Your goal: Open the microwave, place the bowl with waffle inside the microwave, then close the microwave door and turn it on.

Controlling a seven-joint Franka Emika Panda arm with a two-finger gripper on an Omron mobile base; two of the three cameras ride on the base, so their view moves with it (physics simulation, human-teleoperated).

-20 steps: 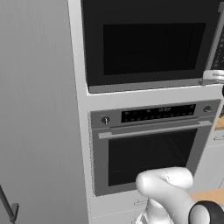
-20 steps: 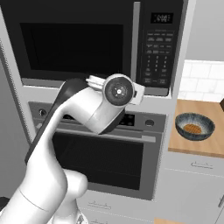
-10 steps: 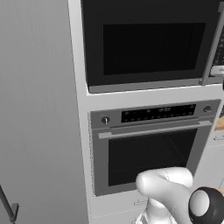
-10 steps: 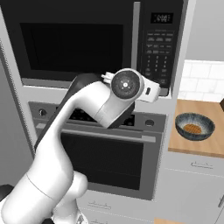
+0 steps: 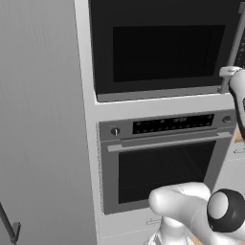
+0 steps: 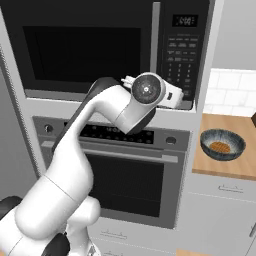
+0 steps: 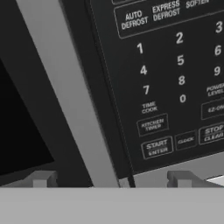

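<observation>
The black microwave (image 6: 90,47) is built in above the oven, and its door (image 5: 167,48) is closed. The grey vertical handle (image 7: 65,87) runs beside the button panel (image 7: 175,74). My gripper (image 7: 111,179) is open and close in front of the handle's lower end, one fingertip (image 7: 41,178) on each side of it, touching nothing. From the right base view the gripper (image 6: 175,97) hangs at the microwave's lower right corner. The dark bowl with the waffle (image 6: 222,145) sits on the wooden counter (image 6: 220,167) to the right.
A silver-framed oven (image 6: 125,170) with two knobs and a horizontal handle (image 5: 167,142) sits right below the microwave. A tall grey cabinet wall (image 5: 43,119) stands to the left. White tiles back the counter on the right.
The hand has swung to the right and a little up, closer to the microwave's handle and button panel. The jaws stay wide open.
</observation>
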